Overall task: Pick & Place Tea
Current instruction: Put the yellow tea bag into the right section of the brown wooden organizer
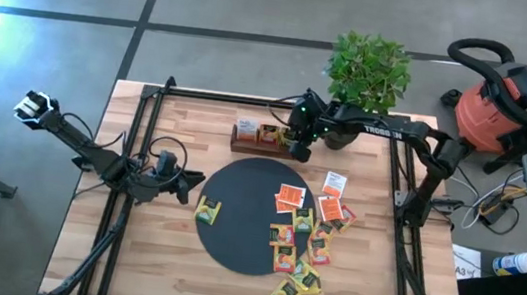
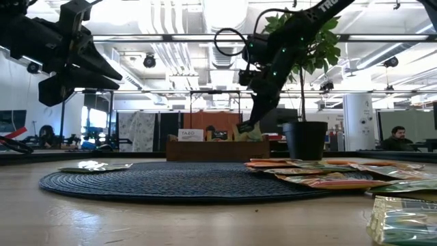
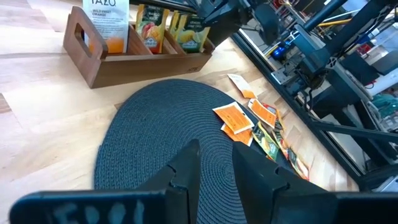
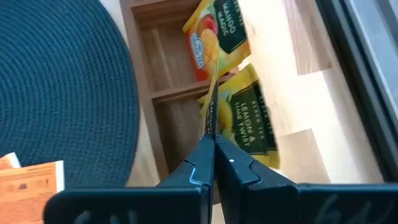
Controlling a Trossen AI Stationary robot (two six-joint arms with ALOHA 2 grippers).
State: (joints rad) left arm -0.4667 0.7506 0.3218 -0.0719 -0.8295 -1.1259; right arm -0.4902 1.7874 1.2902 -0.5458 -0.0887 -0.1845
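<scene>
Loose flat paper tea sachets [image 1: 304,241] in orange, yellow and green sit scattered over the right edge of the round black woven mat [image 1: 240,215]. Right gripper [image 4: 211,134] is up at the small brown wooden compartment box [image 1: 266,140], fingers pinched tight on a yellow-green sachet [image 4: 239,115] over its end slot. Left gripper [image 1: 190,187] hangs at the mat's left side, fingers narrowly apart, holding nothing, near one yellow sachet [image 1: 208,209].

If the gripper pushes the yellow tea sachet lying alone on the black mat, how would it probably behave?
The yellow tea sachet looks thin and flat, so it is probably very light and would slide, not roll. The woven black mat may give some friction, so an edge could catch. Being paper, it would likely bend or crease if pinched off-centre.
</scene>
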